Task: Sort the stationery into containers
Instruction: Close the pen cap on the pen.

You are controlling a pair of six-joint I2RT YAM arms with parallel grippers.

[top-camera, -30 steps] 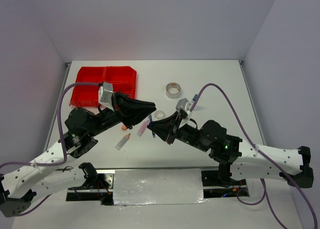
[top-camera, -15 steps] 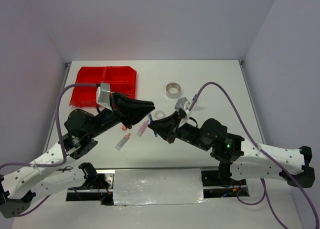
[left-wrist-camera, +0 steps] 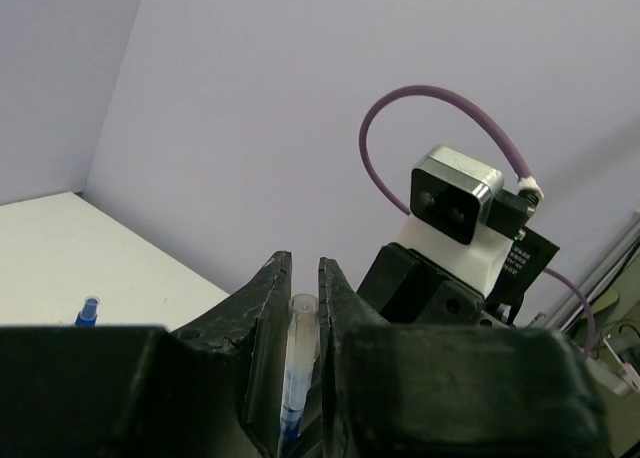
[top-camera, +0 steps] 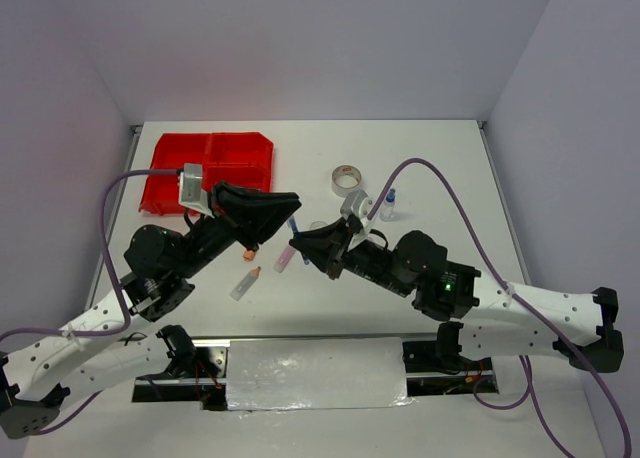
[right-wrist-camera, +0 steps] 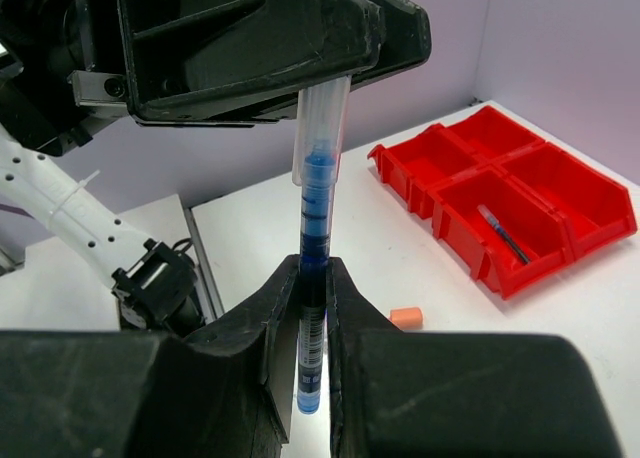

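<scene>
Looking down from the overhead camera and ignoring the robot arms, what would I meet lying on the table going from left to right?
red tray → pink marker → grey tape roll → blue-capped bottle

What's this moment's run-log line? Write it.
left end effector: shut on blue pen | right end effector: shut on blue pen | stage: two-arm hold

pen (right-wrist-camera: pixel 313 228) top hidden in left pincer (right-wrist-camera: pixel 328 66), red tray (top-camera: pixel 225 150) edge behind left arm (top-camera: pixel 185 246), thin item (right-wrist-camera: pixel 505 233) inside unclear
</scene>
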